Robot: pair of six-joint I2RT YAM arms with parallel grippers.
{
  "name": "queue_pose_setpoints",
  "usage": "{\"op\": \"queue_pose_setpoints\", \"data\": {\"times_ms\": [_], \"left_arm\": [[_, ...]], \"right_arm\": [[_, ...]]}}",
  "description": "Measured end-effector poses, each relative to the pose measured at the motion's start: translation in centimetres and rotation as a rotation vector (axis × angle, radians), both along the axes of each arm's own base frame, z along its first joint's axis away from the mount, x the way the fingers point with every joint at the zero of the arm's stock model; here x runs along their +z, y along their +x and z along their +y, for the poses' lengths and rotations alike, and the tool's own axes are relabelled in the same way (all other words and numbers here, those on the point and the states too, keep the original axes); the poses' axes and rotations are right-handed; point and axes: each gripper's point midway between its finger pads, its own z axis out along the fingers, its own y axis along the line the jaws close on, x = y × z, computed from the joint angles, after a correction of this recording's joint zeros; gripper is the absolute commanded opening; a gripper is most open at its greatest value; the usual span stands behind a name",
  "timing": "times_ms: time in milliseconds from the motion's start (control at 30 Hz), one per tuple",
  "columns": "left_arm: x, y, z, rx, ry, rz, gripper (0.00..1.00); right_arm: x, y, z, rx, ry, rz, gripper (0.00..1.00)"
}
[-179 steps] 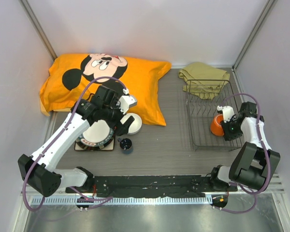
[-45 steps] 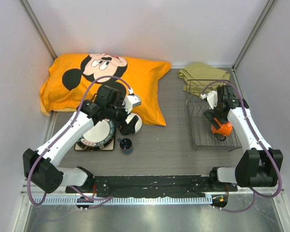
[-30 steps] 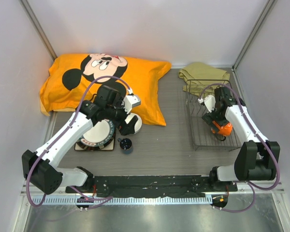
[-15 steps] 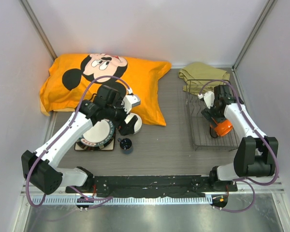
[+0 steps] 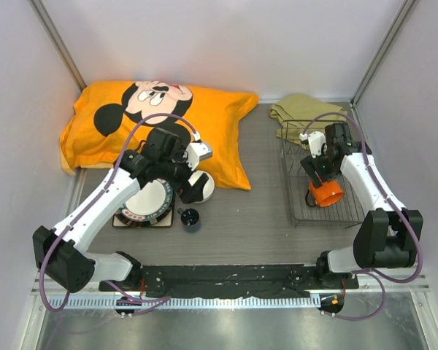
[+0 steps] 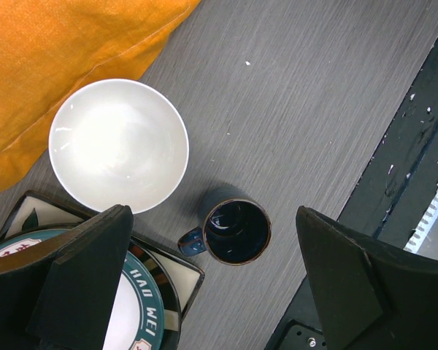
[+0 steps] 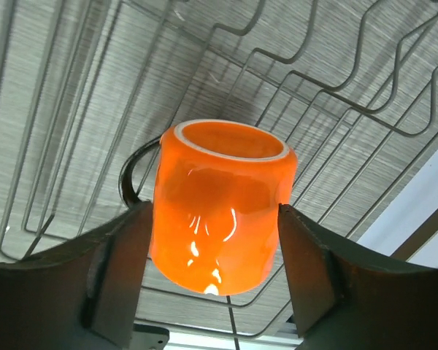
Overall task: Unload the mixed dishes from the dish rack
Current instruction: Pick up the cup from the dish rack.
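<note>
Glossy orange ceramic mug [image 7: 219, 197] has shifted left, below open right gripper [image 7: 213, 219] jaws; left gripper [image 6: 212, 219] jaws spread, small dark-blue cup [image 6: 237, 232] below between them.

Here's the glossy orange ceramic mug [image 7: 219, 211] in the dark metal wire dish rack [image 5: 298, 211]!
Tilted over the grid base; round white bowl [image 6: 119, 144], upright small dark-blue cup [image 6: 233, 232] and stacked plates [image 5: 147, 206] sit together on the bench [image 6: 299, 131].

Glossy orange mug [image 7: 219, 208], white bowl [image 6: 118, 144], dark-blue cup [image 6: 236, 232], orange cartoon-mouse pillow [image 5: 204, 124].
</note>
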Motion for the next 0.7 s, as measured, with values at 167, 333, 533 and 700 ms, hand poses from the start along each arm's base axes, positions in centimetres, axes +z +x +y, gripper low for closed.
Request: {"op": "queue_pose_setpoints", "data": {"times_ms": [167, 333, 533, 700], "left_arm": [[0.0, 0.0, 0.0, 0.0, 0.0, -0.002, 1.0], [0.2, -0.2, 0.2, 0.0, -0.003, -0.008, 1.0], [0.2, -0.4, 0.3, 0.0, -0.005, -0.012, 1.0], [0.3, -0.4, 0.3, 0.0, -0.007, -0.014, 1.0]], "right_arm": [[0.8, -0.6, 0.4, 0.0, 0.024, -0.008, 0.85], [2.2, -1.3, 0.4, 0.011, 0.017, -0.042, 0.91], [4.1, -2.7, -0.1, 0.044, -0.017, -0.081, 0.92], [4.0, -4.5, -0.9, 0.069, -0.071, -0.079, 0.92]]}}
